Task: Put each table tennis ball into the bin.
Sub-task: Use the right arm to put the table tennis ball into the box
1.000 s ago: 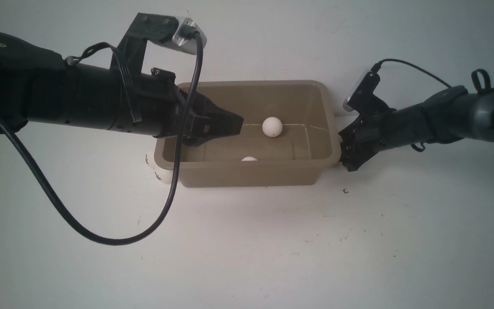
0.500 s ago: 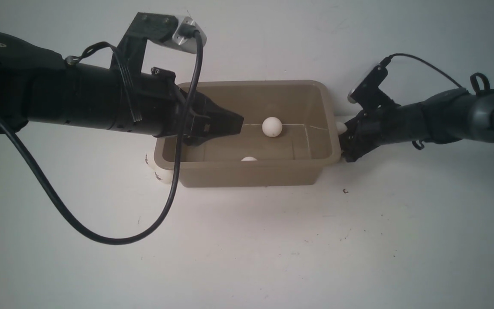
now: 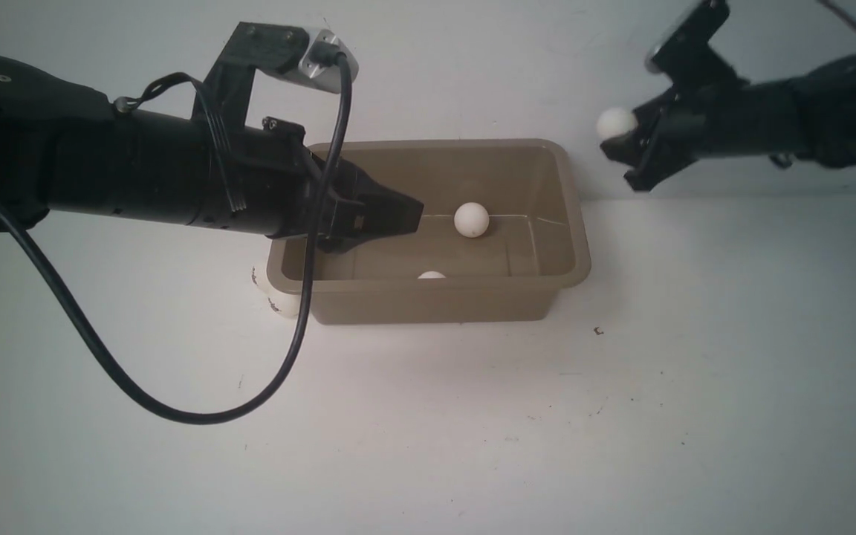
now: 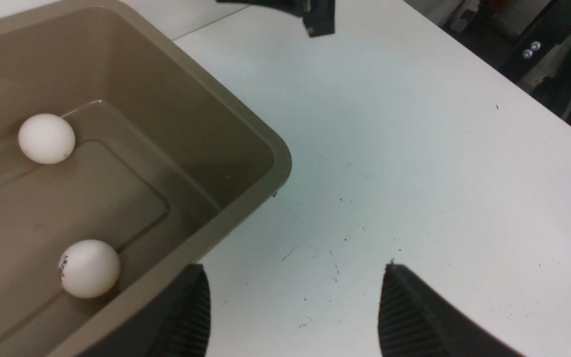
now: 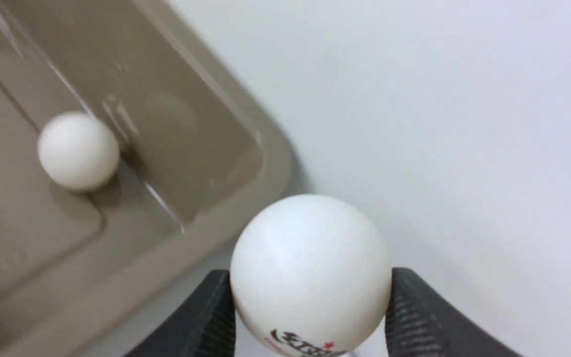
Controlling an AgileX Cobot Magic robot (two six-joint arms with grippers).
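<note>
— Where's the bin (image 3: 428,301)?
— On the white table (image 3: 428,446); the left gripper (image 4: 293,277) hangs over its left end, jaws apart, empty.
— The right gripper (image 3: 625,152)?
— High beyond the bin's right end, clamped on the gripped ball (image 3: 615,123); the far ball (image 3: 471,220) and the near ball (image 3: 432,276) lie inside; the stray ball (image 3: 283,303) sits outside, beside the left corner.
</note>
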